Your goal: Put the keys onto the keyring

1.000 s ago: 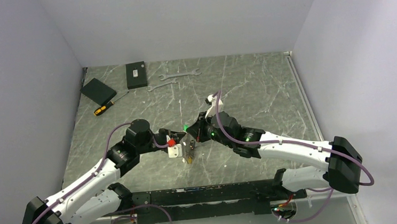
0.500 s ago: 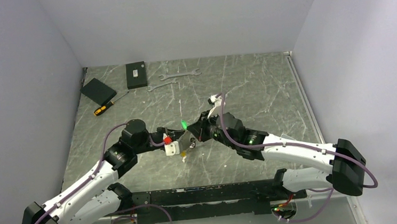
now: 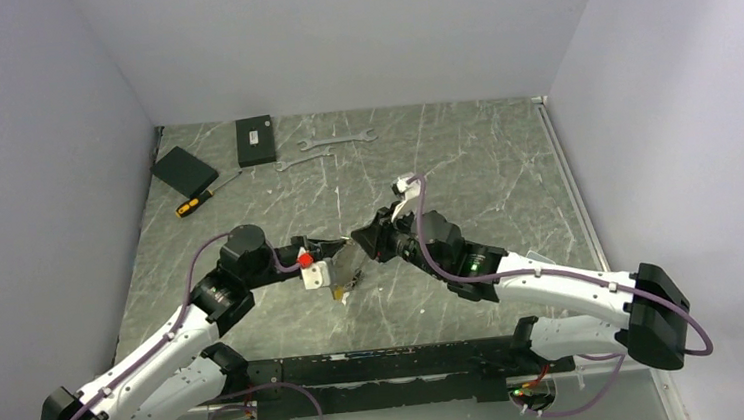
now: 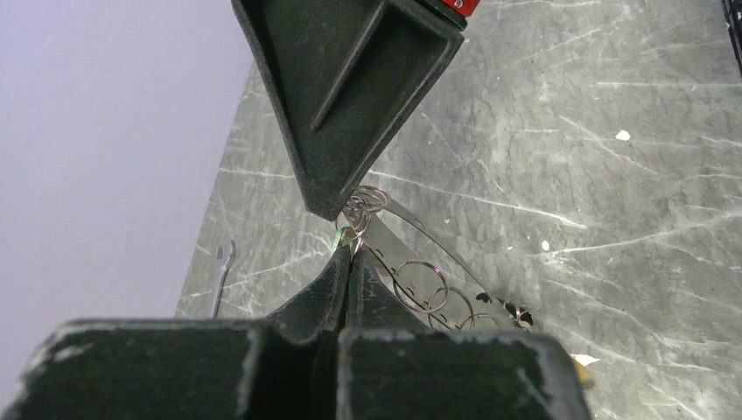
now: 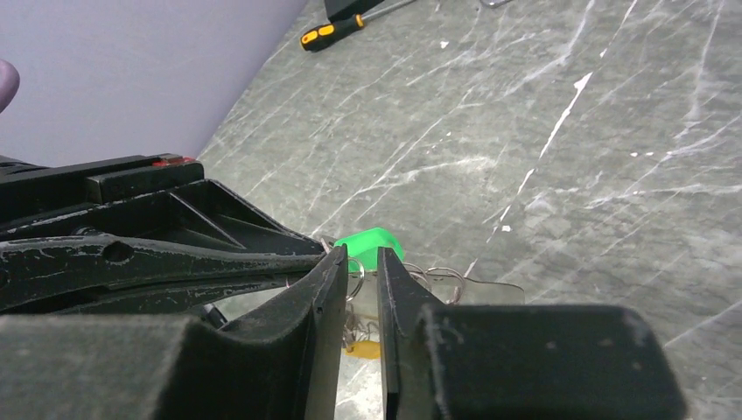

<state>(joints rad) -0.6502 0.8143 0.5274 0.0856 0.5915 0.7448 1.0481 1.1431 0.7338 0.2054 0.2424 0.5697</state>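
Grey marbled counter fills the frame. At its centre, the left hand is pinched shut on the keys, near their green tag. The right hand is narrowly parted around a small ring. We judge threading is in hand, and next comes fine alignment.

Grey marbled tabletop, plain lavender walls

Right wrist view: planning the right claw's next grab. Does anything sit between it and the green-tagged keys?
Nothing visible. The bright green plastic tag of the silvery metal keys sits just past the right claw, jaws parted; the shut left claw pinches the keys.
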